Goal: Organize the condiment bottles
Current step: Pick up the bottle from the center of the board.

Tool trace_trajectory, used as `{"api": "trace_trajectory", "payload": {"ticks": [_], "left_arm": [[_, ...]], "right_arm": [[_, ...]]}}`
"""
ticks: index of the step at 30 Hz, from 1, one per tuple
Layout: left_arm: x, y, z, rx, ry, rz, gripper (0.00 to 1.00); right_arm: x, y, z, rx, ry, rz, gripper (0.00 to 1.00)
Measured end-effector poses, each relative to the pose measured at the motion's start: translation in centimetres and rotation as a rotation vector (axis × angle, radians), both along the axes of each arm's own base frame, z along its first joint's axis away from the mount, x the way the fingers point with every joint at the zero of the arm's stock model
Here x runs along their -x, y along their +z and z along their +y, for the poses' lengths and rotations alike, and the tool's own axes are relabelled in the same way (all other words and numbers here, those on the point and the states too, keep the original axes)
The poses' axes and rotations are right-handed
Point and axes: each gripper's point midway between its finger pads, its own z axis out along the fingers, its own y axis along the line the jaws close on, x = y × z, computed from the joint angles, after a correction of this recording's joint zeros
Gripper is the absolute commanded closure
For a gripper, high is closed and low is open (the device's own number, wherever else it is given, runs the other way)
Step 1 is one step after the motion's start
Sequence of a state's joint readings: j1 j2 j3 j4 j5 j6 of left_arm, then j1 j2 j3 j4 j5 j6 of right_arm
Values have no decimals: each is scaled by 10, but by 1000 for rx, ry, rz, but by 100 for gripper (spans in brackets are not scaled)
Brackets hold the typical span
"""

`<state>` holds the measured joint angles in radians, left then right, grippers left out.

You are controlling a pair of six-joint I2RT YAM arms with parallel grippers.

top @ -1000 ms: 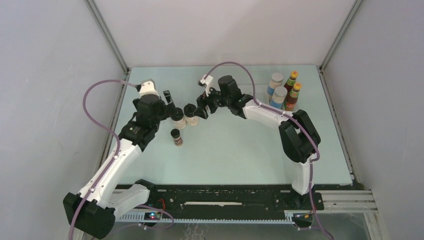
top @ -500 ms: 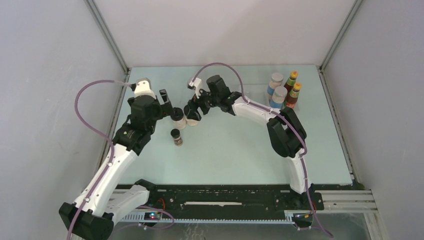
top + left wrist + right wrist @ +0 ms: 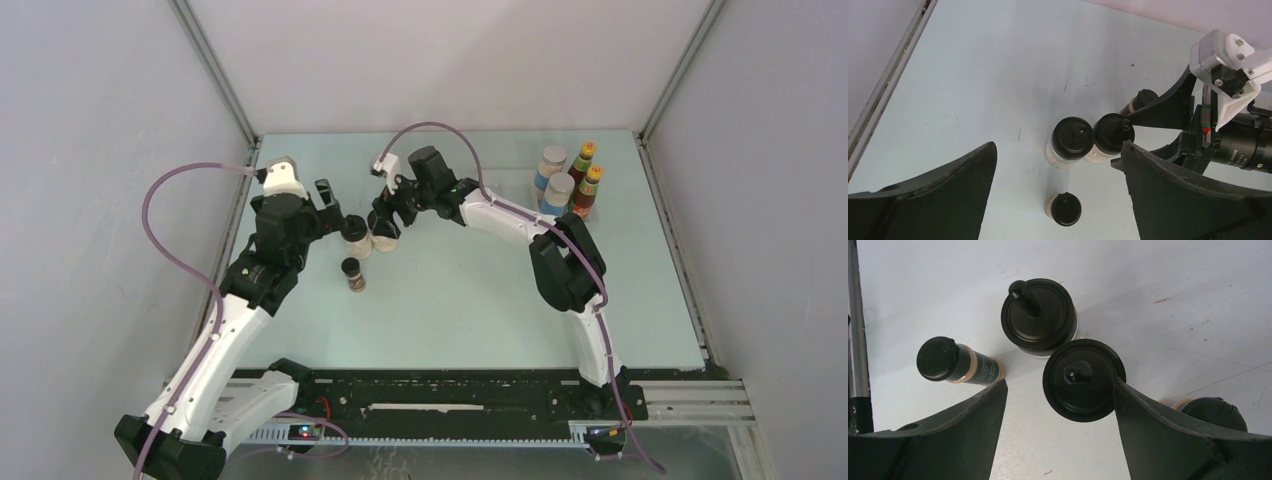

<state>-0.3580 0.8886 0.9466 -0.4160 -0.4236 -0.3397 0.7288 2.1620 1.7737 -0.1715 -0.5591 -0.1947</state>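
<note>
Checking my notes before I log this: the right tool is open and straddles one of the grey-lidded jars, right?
No. The right tool is open, but it straddles a black-lidded jar, as the right wrist view shows. The grey-lidded jars stand apart in the far right corner.

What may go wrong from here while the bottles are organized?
1. The right gripper straddles one black-lidded jar; the other black-lidded jar stands close beside it, so closing or lifting may topple it.
2. A tiny dark jar sits outside the jaws and may be knocked.
3. The left gripper hovers open nearby; the arms may collide.
</note>
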Motion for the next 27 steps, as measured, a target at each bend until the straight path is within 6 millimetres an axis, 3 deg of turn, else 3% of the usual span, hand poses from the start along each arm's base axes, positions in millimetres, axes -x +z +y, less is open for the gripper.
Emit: {"api": "trace_trajectory", "payload": {"ticks": [27], "left_arm": [[4,8,-2,17,-18,-26,2]], "right_arm": [[-10,-2,2,29,7,-39,14]]}}
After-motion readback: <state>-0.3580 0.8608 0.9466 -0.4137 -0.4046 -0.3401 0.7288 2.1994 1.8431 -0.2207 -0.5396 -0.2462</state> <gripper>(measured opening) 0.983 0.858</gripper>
